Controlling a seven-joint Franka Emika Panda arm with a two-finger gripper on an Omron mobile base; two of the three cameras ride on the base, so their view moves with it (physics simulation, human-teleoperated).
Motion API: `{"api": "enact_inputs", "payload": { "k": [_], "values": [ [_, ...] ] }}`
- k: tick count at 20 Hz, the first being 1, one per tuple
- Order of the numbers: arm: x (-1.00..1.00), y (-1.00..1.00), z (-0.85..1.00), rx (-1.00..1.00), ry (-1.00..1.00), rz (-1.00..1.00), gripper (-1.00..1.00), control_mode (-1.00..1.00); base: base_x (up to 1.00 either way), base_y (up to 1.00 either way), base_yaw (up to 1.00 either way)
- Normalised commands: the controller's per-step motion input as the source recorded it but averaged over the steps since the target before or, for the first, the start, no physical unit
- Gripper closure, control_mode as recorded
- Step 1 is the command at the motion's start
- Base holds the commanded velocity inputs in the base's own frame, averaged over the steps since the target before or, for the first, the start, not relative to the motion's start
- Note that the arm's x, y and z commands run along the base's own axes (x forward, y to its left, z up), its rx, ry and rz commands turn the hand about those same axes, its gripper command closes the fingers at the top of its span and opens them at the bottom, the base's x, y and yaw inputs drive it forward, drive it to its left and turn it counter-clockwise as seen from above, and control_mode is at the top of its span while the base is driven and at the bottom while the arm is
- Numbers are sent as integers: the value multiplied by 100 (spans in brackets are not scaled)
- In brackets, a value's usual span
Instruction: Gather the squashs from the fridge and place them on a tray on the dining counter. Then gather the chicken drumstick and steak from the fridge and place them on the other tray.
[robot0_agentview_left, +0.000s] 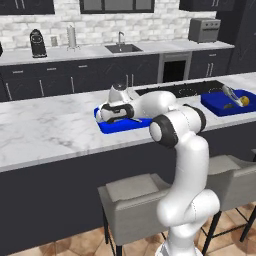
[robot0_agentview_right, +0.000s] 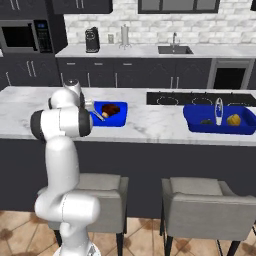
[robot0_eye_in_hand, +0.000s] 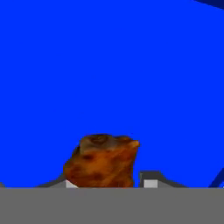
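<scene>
An orange-brown chicken drumstick (robot0_eye_in_hand: 103, 162) rests on the floor of the near blue tray (robot0_eye_in_hand: 109, 65) and sits between my gripper's (robot0_eye_in_hand: 111, 181) fingertips. The jaws hug it closely, with a sliver of blue at the right tip. In the base views my gripper (robot0_agentview_left: 120, 119) (robot0_agentview_right: 100, 115) reaches low into this tray (robot0_agentview_left: 112, 127) (robot0_agentview_right: 120, 121) on the marble dining counter (robot0_agentview_left: 45, 130) (robot0_agentview_right: 150, 125), and the drumstick (robot0_agentview_right: 111, 109) shows as a brown lump. The other tray (robot0_agentview_left: 215, 107) (robot0_agentview_right: 192, 120) holds a yellow squash (robot0_agentview_left: 244, 100) (robot0_agentview_right: 234, 120) and a darker one (robot0_agentview_right: 206, 121). The steak and fridge are out of view.
A pale bottle-like object (robot0_agentview_right: 218, 112) lies in the far tray with the squashes. Two grey stools (robot0_agentview_right: 102, 187) (robot0_agentview_right: 200, 192) stand under the counter's near edge. A black cooktop (robot0_agentview_right: 190, 98) is set into the counter behind the trays. A sink (robot0_agentview_right: 175, 49) is on the back worktop.
</scene>
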Motion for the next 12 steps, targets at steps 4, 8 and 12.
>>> {"api": "enact_inputs", "payload": {
  "k": [4, 8, 12],
  "values": [
    [-3, 0, 6, 0, 0, 0, -100, -100, 0, 0, 0],
    [-23, 0, 37, 0, 0, 0, -100, -100, 0, 0, 0],
    [-46, 0, 52, 0, 0, 0, -100, -100, 0, 0, 0]
  ]
}}
